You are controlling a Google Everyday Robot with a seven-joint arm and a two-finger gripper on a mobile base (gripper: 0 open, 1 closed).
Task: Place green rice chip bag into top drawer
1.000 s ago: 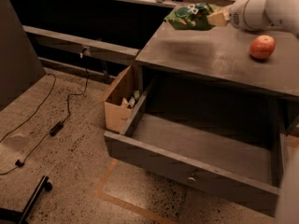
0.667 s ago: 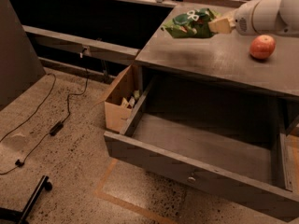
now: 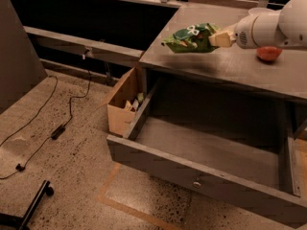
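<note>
Above the table (image 3: 216,73), the hand (image 3: 217,38) clamps one edge of the green rice chip bag (image 3: 189,38); probably light, crinkly, slippery.

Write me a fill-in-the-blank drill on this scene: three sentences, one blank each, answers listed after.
1. The gripper, jaws shut on the green rice chip bag, holds it over the ____.
2. The top drawer stands ____, with nothing inside it.
3. The cardboard box sits on the ____ beside the drawer.

Missing words: tabletop; open; floor
</note>
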